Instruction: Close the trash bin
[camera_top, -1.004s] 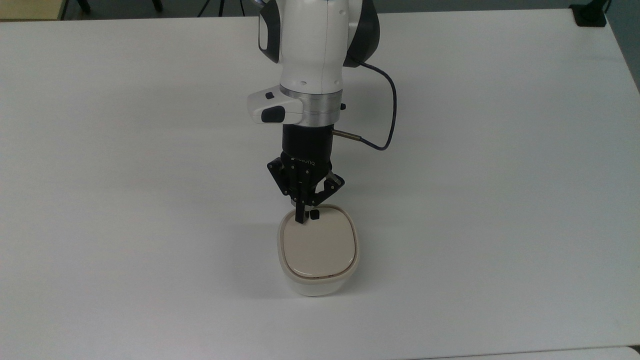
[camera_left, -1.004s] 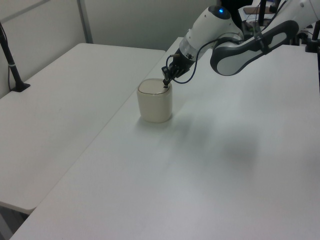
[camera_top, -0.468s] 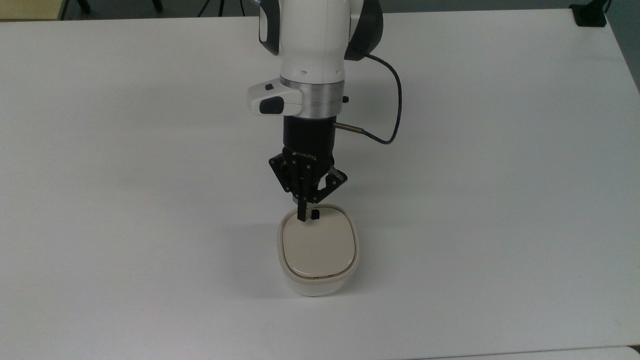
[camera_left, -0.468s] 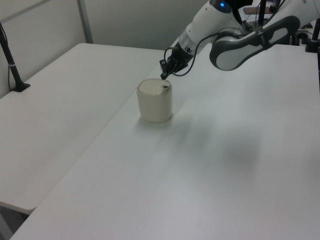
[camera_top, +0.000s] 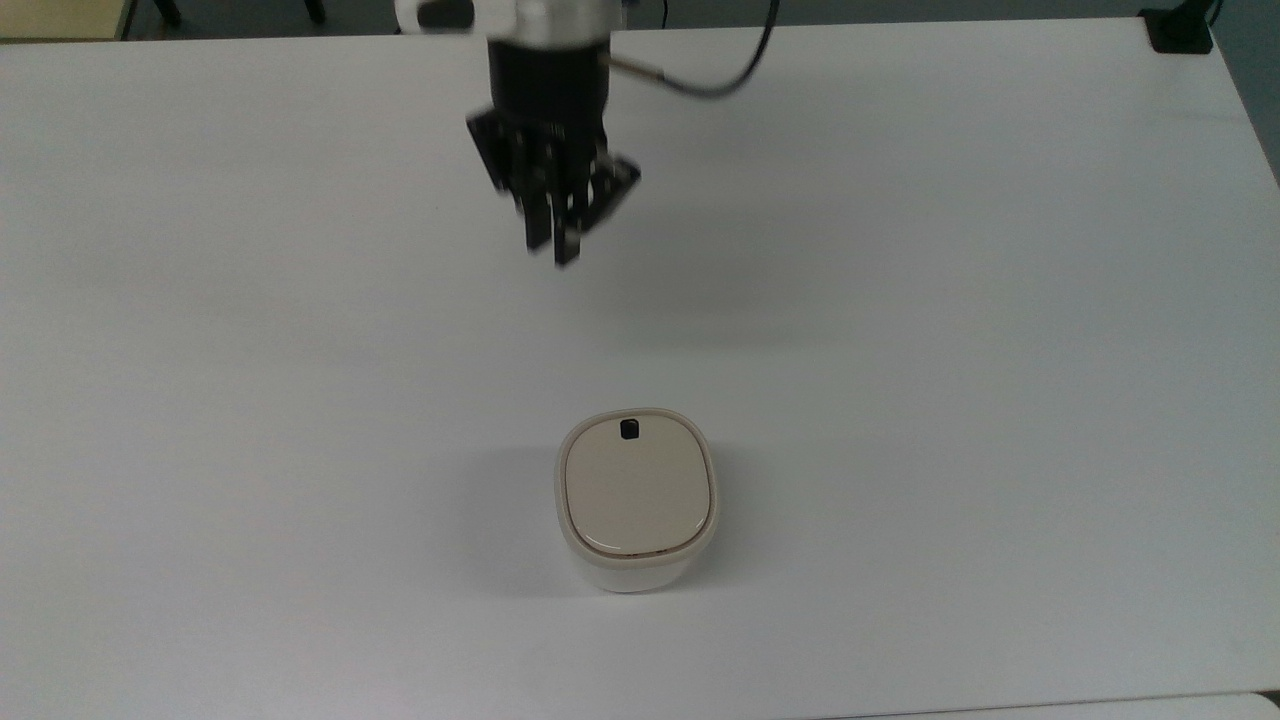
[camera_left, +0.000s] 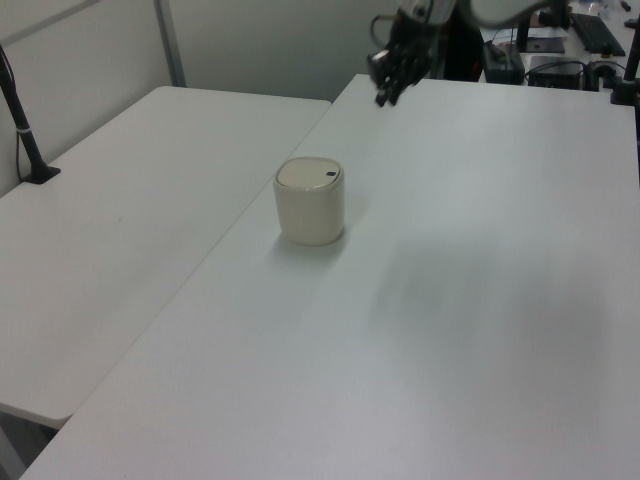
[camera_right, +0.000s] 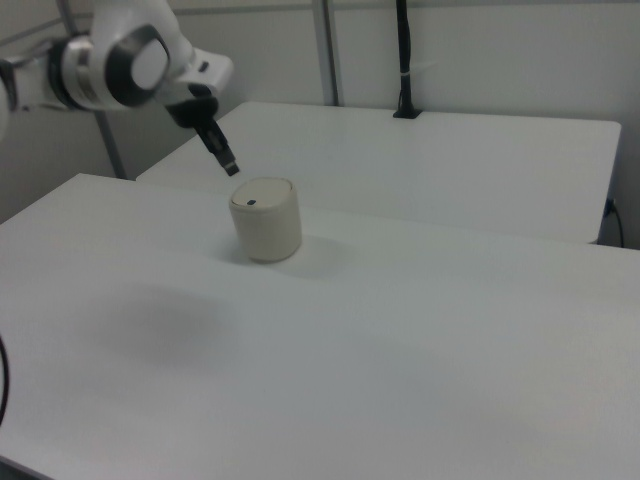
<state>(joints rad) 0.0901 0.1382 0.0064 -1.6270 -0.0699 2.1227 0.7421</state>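
The trash bin (camera_top: 636, 500) stands on the white table, a white rounded-square body with a beige lid lying flat and closed on top; a small black button (camera_top: 629, 429) sits at the lid's far edge. The trash bin (camera_left: 310, 200) shows likewise in the left view, and the trash bin (camera_right: 266, 218) in the right view. My gripper (camera_top: 553, 240) hangs well above and behind the bin, clear of it, its black fingers close together with nothing held. The gripper (camera_left: 383, 95) is high over the table's far part in the left view, and the gripper (camera_right: 230, 166) is just up-left of the bin in the right view.
A second white table (camera_left: 120, 230) adjoins on the left view's left, with a black post (camera_left: 25, 140) clamped to it. A black clamp (camera_top: 1180, 30) sits at the table's far right corner in the top view.
The gripper has lifted off the lid's button edge and pulled up and away toward the table's far side. The lid stays flat and closed.
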